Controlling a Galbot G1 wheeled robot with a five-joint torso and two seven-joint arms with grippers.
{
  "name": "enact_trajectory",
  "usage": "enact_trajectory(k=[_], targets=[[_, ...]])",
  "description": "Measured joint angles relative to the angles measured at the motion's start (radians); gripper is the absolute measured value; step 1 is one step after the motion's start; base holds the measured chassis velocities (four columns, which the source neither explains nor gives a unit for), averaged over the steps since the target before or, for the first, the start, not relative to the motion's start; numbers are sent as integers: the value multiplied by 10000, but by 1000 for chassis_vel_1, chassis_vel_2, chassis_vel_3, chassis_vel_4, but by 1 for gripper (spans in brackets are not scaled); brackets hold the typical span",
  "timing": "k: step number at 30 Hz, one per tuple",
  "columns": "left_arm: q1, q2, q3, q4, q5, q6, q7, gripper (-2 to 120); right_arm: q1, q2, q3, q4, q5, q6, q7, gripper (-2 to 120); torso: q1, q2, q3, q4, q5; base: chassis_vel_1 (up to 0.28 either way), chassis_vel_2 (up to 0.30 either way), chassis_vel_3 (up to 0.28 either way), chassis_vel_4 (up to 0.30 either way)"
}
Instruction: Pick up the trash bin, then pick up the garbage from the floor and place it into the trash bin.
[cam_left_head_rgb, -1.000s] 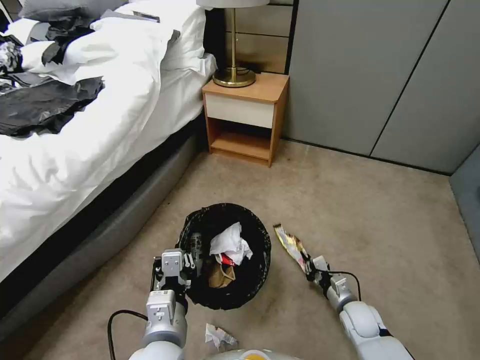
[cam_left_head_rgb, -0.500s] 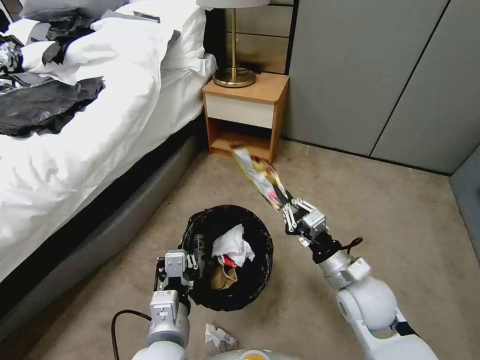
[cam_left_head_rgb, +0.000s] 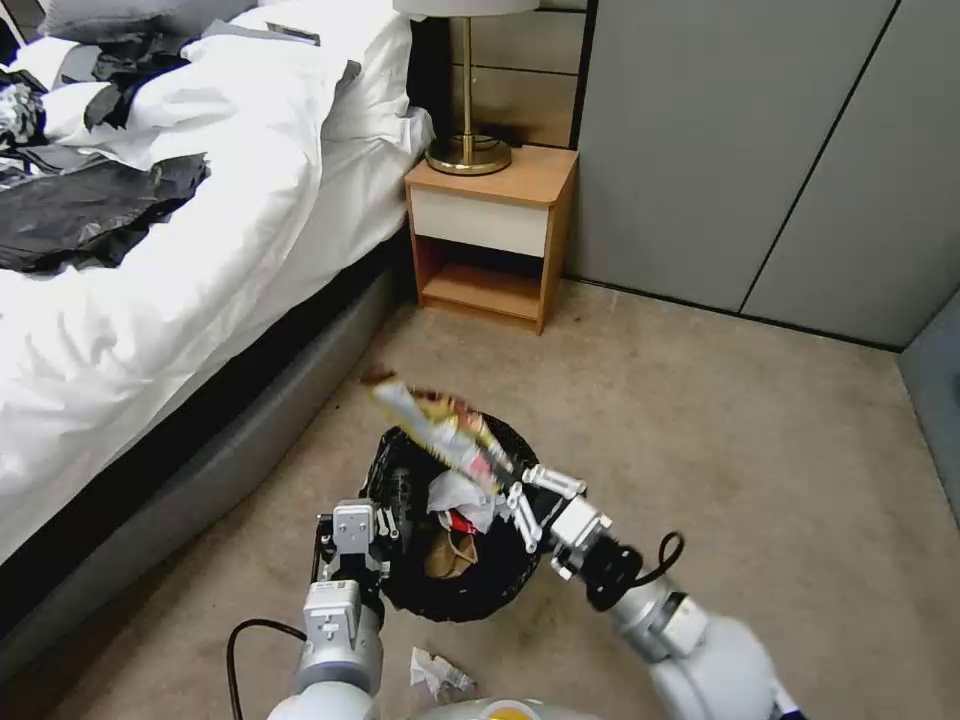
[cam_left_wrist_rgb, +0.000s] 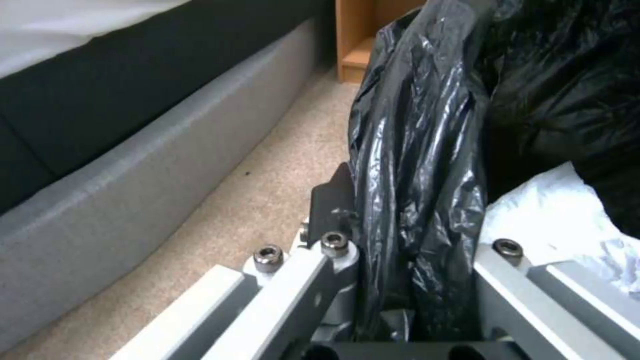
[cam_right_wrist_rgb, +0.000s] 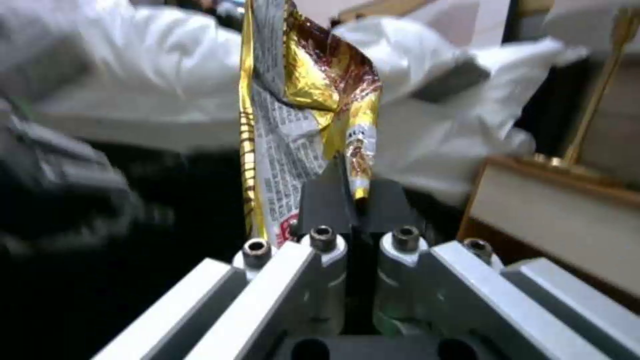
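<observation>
Head view: the trash bin (cam_left_head_rgb: 455, 530) sits low in the centre of the frame on the beige carpet (cam_left_head_rgb: 700, 420), its black liner open. Inside lie a white tissue (cam_left_head_rgb: 462, 497), a tan paper bag (cam_left_head_rgb: 450, 552) and a scrap of red wrapper. The left gripper (cam_left_head_rgb: 382, 520), at lower left of centre, is clamped on the bin's near-left rim. The right gripper (cam_left_head_rgb: 520, 497), right of centre, is closed on one end of a yellow snack wrapper (cam_left_head_rgb: 435, 425), which slants up and left above the bin's opening. A crumpled white wrapper (cam_left_head_rgb: 438, 672) lies on the carpet at the bottom edge, just below the bin. A bed (cam_left_head_rgb: 150, 250) fills the left; a nightstand (cam_left_head_rgb: 490, 235) stands at upper centre.

Left wrist view: the fingers (cam_left_wrist_rgb: 333, 220) pinch a fold of the black liner (cam_left_wrist_rgb: 420, 175) between them; the tissue (cam_left_wrist_rgb: 553, 210) shows at right.

Right wrist view: the black fingertips (cam_right_wrist_rgb: 330, 197) are pressed together on the wrapper's (cam_right_wrist_rgb: 307, 110) lower edge, the gold foil rising to the top of the frame.
</observation>
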Motion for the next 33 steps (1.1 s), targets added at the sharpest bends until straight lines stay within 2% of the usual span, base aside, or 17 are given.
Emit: enact_trajectory(k=[3,12,15,16,19,20,22,23,26,27,29,30,33], targets=[[52,1,4,-77,24,-2,1,1,342,149,23,-877,-2,22,93,0,0,0,0,1,0,0,0,0,0],[55,25,-40,-158,6,-6,6,1,530,194,168,-1619,46,-20,218,2,0,0,0,0,-2,0,0,0,0],[29,18,-36,-158,5,-6,7,1,499,176,180,-1627,46,-61,215,15,1,0,0,0,-1,0,0,0,0],[29,18,-36,-158,5,-6,7,1,499,176,180,-1627,46,-61,215,15,1,0,0,0,-1,0,0,0,0],[8,19,-41,-159,-5,-4,10,1,459,171,169,-1628,-5,-64,193,30,0,0,0,0,-2,0,0,0,0],[8,19,-41,-159,-5,-4,10,1,459,171,169,-1628,-5,-64,193,30,0,0,0,0,-2,0,0,0,0],[-14,23,-60,-165,-29,7,12,1,437,164,152,-1624,-38,-68,172,40,0,0,0,0,-1,0,0,0,0],[-14,23,-60,-165,-29,7,12,1,437,164,152,-1624,-38,-68,172,40,0,0,0,0,-1,0,0,0,0],[-41,33,-78,-180,-56,21,12,1,403,142,142,-1575,-79,-73,149,55,0,0,0,0,-1,0,0,0,0],[-41,33,-78,-180,-56,21,12,1,403,142,142,-1575,-79,-73,149,55,0,0,0,0,-1,0,0,0,0],[-51,44,-76,-186,-72,32,15,1,362,106,141,-1549,-112,-76,133,65,0,-1,0,0,-1,0,0,0,0],[-51,44,-76,-186,-72,32,15,1,362,106,141,-1549,-112,-76,133,65,0,-1,0,0,-1,0,0,0,0],[-56,62,-73,-187,-86,40,16,1,285,9,163,-1417,-201,-65,104,81,0,-1,0,0,-1,0,0,0,0]])
